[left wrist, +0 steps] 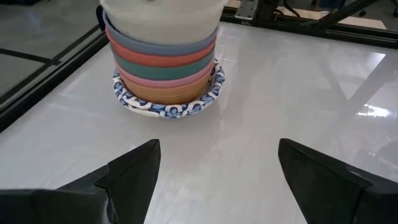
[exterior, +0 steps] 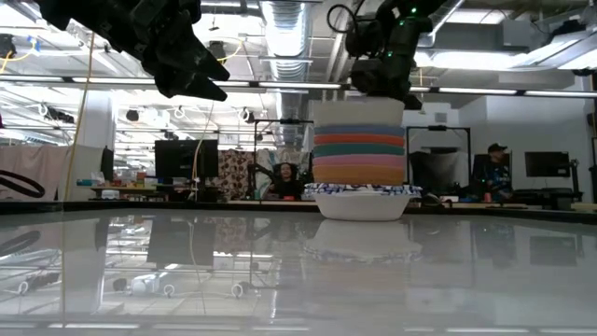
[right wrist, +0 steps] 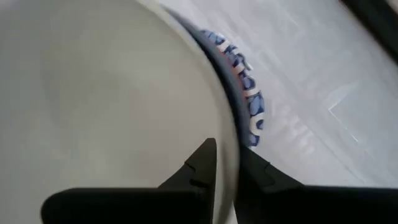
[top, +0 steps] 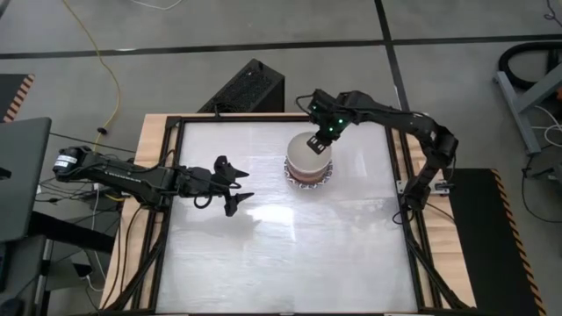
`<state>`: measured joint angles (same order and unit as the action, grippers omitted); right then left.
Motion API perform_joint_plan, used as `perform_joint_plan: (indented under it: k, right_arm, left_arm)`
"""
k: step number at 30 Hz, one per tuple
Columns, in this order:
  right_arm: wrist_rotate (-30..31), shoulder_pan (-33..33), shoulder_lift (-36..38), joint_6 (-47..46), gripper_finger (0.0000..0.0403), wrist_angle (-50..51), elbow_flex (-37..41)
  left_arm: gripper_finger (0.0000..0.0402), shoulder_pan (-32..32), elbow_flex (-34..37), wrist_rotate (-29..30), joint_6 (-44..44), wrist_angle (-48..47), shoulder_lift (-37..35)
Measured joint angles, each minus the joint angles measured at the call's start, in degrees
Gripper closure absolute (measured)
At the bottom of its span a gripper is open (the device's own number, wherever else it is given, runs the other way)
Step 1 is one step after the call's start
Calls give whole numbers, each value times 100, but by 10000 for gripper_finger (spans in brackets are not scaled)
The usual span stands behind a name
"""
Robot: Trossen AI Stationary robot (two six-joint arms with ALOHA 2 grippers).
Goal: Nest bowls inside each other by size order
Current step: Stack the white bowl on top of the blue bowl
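glossy white table (top: pixel 290 246) — smooth matt bowls (exterior: pixel 359 154)

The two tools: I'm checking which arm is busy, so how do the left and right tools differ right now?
The left tool is open, its fingers spread wide and holding nothing; the right tool is slightly open around the rim of the cream bowl topping the stack. The left tool hangs over bare table, apart from the stack; the right tool sits directly over it. Both are dark two-finger tools raised above the tabletop.
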<state>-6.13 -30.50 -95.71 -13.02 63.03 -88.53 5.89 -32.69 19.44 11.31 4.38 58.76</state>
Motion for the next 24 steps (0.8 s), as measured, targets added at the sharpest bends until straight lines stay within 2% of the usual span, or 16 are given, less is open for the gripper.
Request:
perform_joint_plan:
  k: [13,18,24]
  right_arm:
    - [33,8,128,149,341,-5,0]
    - [302,64,75,173,341,-6,0]
    - [326,118,77,283,341,-317,76]
  left_arm:
    - [88,0,0,2,11,0,0]
    - [88,0,0,0,17,0,0]
    - [88,0,0,0,15,0,0]
